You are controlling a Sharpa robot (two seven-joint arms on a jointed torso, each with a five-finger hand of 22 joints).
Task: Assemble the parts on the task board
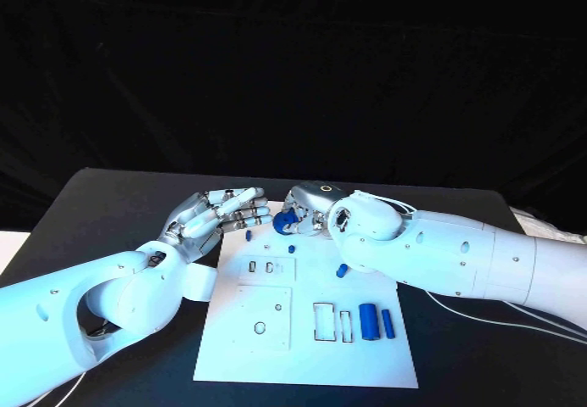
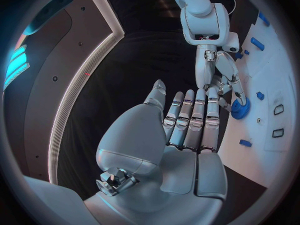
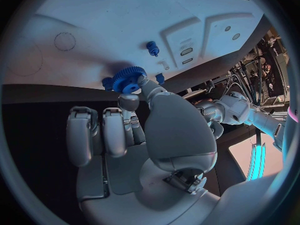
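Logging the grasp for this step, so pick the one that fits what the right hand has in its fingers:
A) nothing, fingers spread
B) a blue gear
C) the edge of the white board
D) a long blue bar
B: the right hand pinches a toothed blue gear at its fingertips above the task board; the head view shows the same blue piece at that hand.

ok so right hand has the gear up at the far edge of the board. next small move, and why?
Probably open the fingers to release the blue gear and draw the hand back. The right hand pinches the gear at its fingertips just over the board's far end. The left hand is beside it, fingers straight and holding nothing, so nothing blocks the retreat. The exact seat isn't clear from these views.
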